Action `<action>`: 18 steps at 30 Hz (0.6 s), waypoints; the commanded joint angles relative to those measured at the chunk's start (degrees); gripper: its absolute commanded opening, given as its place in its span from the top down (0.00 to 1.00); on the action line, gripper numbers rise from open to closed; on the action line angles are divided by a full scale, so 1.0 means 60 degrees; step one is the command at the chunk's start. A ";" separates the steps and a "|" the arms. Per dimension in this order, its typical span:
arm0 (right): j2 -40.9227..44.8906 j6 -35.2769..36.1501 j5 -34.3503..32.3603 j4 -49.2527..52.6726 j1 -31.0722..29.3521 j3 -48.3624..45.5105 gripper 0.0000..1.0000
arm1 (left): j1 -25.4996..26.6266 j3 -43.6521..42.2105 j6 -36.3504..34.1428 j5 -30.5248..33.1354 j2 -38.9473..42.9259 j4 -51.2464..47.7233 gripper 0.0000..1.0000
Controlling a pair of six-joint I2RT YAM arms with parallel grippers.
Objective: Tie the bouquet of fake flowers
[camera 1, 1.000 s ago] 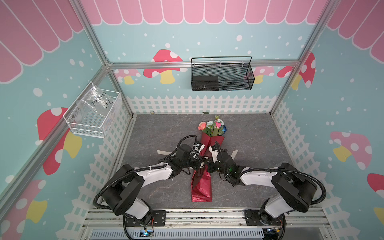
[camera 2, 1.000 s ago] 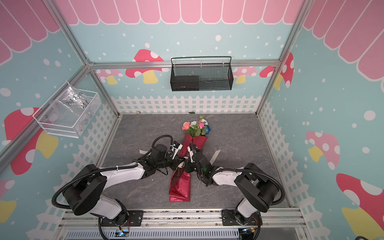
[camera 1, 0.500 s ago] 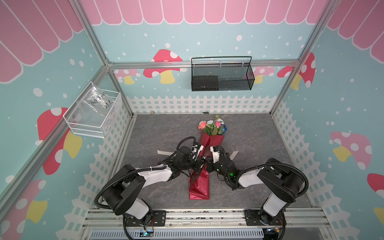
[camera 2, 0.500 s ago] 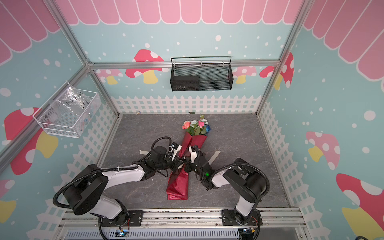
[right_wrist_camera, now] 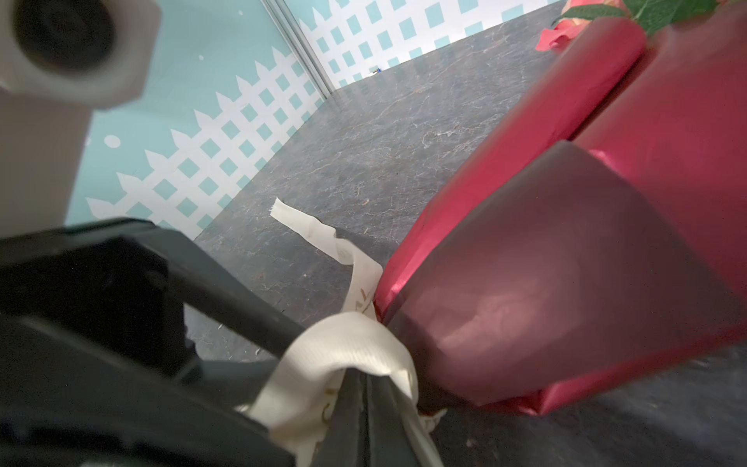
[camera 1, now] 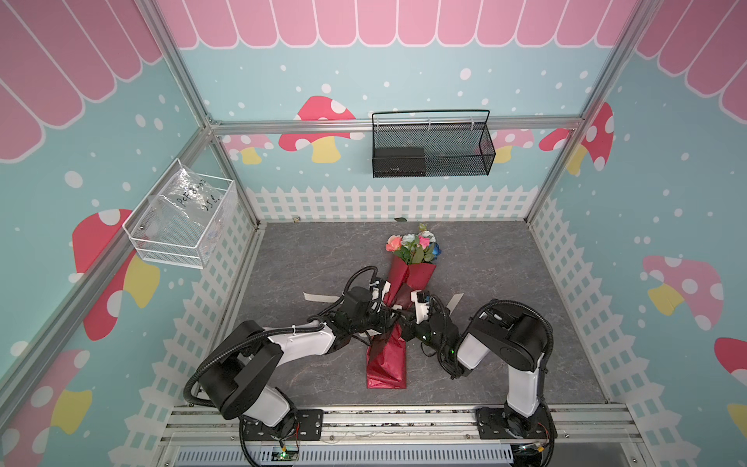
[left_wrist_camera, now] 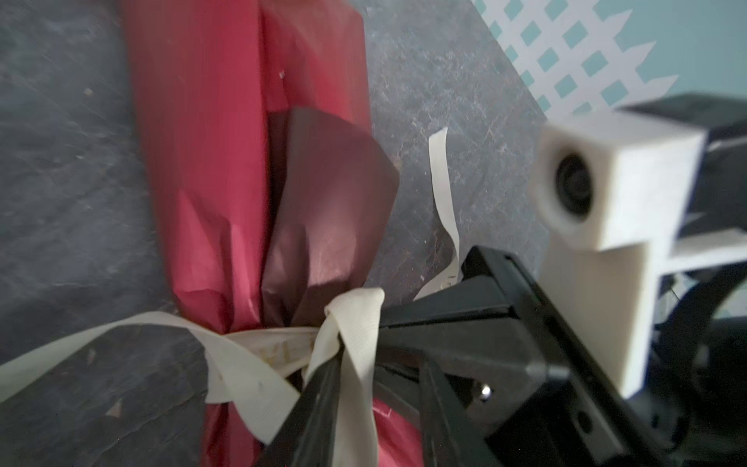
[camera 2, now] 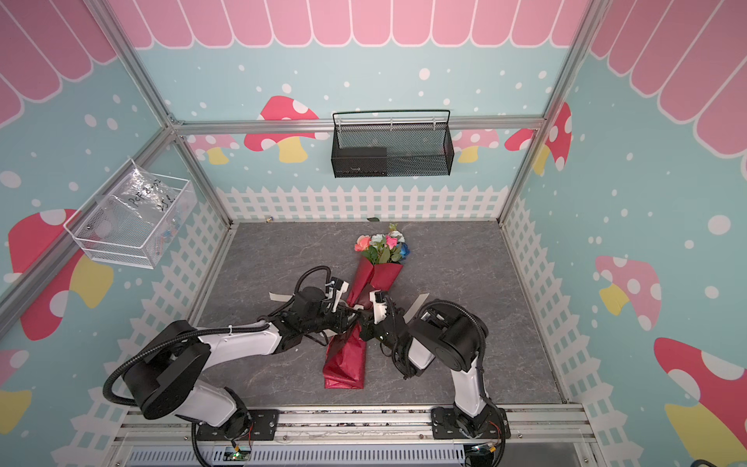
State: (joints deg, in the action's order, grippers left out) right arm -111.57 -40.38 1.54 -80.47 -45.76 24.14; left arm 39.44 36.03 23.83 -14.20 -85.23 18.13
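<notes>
1. Two arms meet at the waist of the bouquet of fake flowers (camera 1: 411,254), mixed fabric roses in a cone of shiny red wrapping paper. It lies flat on the grey stone-look bench (camera 1: 307,258), heads toward the back wall.
2. A flat cream lettered ribbon (left_wrist_camera: 242,364) circles the paper's pinched waist, and its strands cross over there in a loose tangle.
3. The left gripper (left_wrist_camera: 380,376) has its jaws partly open; a ribbon strand drapes over one finger, unclamped.
4. The right gripper (right_wrist_camera: 366,380) has its jaws closed tight on a ribbon loop.
5. The bundle is probably light, the paper crisp, slick and easily creased, and the ribbon limp and slippery. Best to grip the ribbon tails close to the crossing, not the paper.
</notes>
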 commanded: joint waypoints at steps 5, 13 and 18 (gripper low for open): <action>-0.0405 -0.0138 0.0158 -0.0825 -0.0006 0.0175 1.00 | -0.0095 -0.0193 0.0324 0.1283 0.1386 -0.0150 0.59; -0.0456 -0.0213 0.0219 -0.0677 -0.0006 0.0324 1.00 | -0.0747 -0.0020 0.0816 0.1749 0.1036 -0.0809 0.66; -0.0441 -0.0248 0.0213 -0.0408 -0.0006 0.0393 1.00 | -0.0904 0.0661 0.0091 0.1323 0.0248 -0.1621 0.78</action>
State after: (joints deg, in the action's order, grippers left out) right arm -113.19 -41.01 2.55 -82.21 -45.74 25.67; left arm 34.17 37.08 26.13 -5.21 -81.76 12.62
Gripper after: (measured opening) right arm 0.046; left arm 0.239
